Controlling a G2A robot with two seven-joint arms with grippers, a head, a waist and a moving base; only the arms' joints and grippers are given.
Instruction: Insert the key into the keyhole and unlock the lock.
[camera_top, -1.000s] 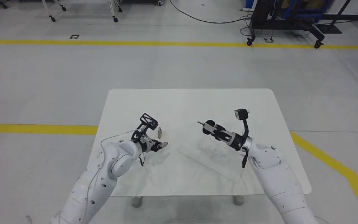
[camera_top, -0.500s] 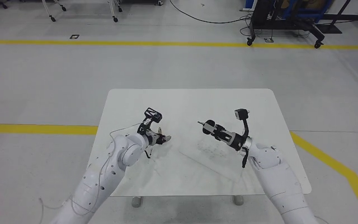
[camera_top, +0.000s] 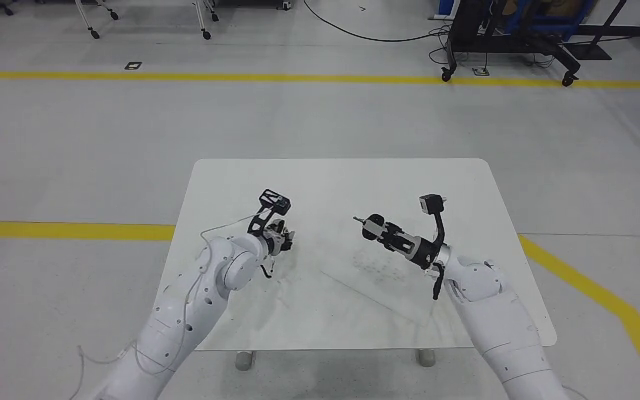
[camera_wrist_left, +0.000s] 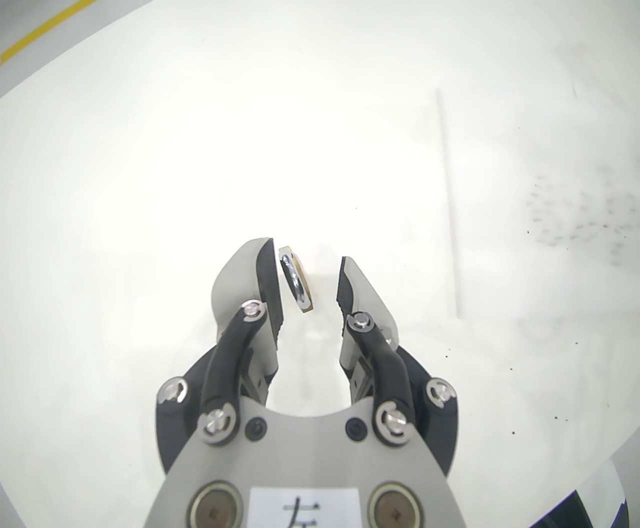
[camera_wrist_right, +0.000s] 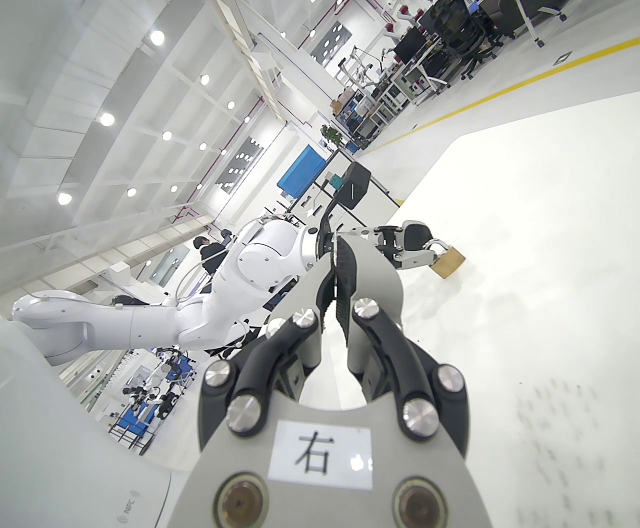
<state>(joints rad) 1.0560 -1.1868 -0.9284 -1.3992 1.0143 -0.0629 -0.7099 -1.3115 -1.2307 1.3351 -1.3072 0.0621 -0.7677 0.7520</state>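
A small brass padlock (camera_wrist_left: 296, 281) with a steel shackle stands on the white table (camera_top: 400, 190), left of centre. My left gripper (camera_wrist_left: 305, 260) is open around it: the lock leans close to one pad and a gap is left to the other finger. In the right wrist view the padlock (camera_wrist_right: 448, 262) sits at the tip of the left gripper (camera_wrist_right: 415, 250), shackle toward it. My right gripper (camera_top: 366, 224) hovers right of centre, pointing at the lock, shut on the key (camera_top: 356, 219), whose thin tip sticks out in front. The right gripper (camera_wrist_right: 340, 245) has its pads pressed together.
The table top carries only a faint seam line (camera_wrist_left: 450, 210) and some dark specks (camera_wrist_left: 575, 220) near the right arm. There is bare room between the two grippers. A black equipment cart (camera_top: 510, 40) stands on the floor far behind the table.
My left arm has edged a little closer to the padlock, and its open fingers now stand around the lock. The right arm has stayed still with the key.
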